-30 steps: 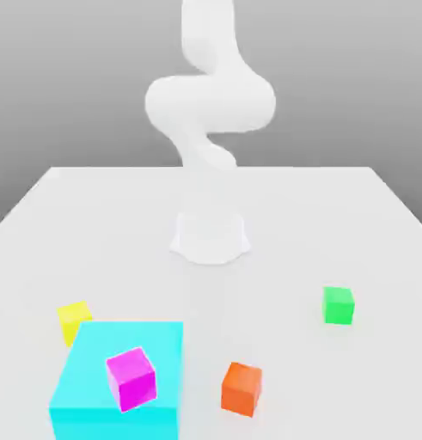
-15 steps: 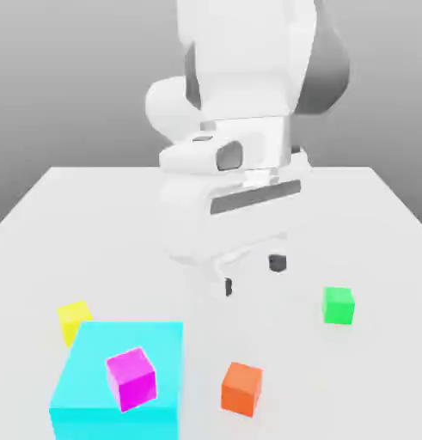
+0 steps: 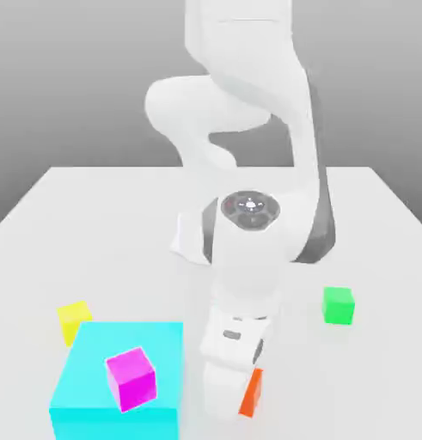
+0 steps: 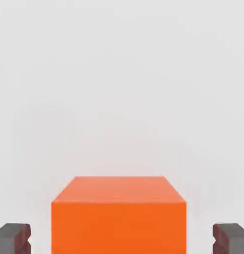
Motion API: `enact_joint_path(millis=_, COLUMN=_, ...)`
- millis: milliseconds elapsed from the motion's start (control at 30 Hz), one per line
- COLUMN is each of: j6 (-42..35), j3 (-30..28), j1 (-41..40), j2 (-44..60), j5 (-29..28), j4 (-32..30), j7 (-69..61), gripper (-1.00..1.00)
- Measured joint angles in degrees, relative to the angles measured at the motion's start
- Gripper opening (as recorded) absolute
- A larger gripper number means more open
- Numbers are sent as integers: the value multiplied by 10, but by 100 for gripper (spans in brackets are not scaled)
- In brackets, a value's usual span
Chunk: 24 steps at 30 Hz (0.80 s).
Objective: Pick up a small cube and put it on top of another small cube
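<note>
The arm bends down over the near part of the white table, its hand pointing straight down at the orange cube. In the exterior view the hand covers most of that cube, and only a narrow orange strip shows past the hand's edge on the exterior view's right.

In the hand view the orange cube sits on the table directly between the two fingers of the gripper. The dark fingertips stand wide apart, one on each side of the cube. A gap of bare table shows between each fingertip and the cube's nearest face, so the fingers are not touching it and nothing is held. The cube lies square to the fingers and is centred between them.

A magenta cube rests on top of a big cyan block, toward the exterior view's left of the hand. A yellow cube lies just beside the block's far corner. A green cube lies apart on the exterior view's right.
</note>
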Motion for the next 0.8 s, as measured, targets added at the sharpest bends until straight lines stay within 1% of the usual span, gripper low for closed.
enact_joint_path(millis=133, j6=1, j3=1, j1=-1, j2=2, j5=0, j4=0, j7=0, gripper=-100)
enact_joint_path(millis=333, j6=-88, j3=-27, j1=15, j2=-106, j5=-37, j4=-18, j7=33, gripper=-100)
enact_joint_path(millis=467, j6=-164, j3=-63, j1=-1, j2=-143, j5=-45, j4=21, j7=118, gripper=-100)
enact_joint_path(millis=600, j6=-241, j3=-93, j1=-40, j2=-175, j5=-57, j4=66, j7=214, gripper=-100)
enact_joint_path(millis=700, j6=-298, j3=-105, j1=-73, j2=-198, j5=-66, j4=101, j7=288, gripper=-100)
enact_joint_path(millis=733, j6=-309, j3=-107, j1=-86, j2=-200, j5=-67, j4=109, j7=306, gripper=-100)
enact_joint_path(millis=800, j6=-285, j3=-102, j1=-95, j2=-176, j5=-57, j4=109, j7=312, gripper=-100)
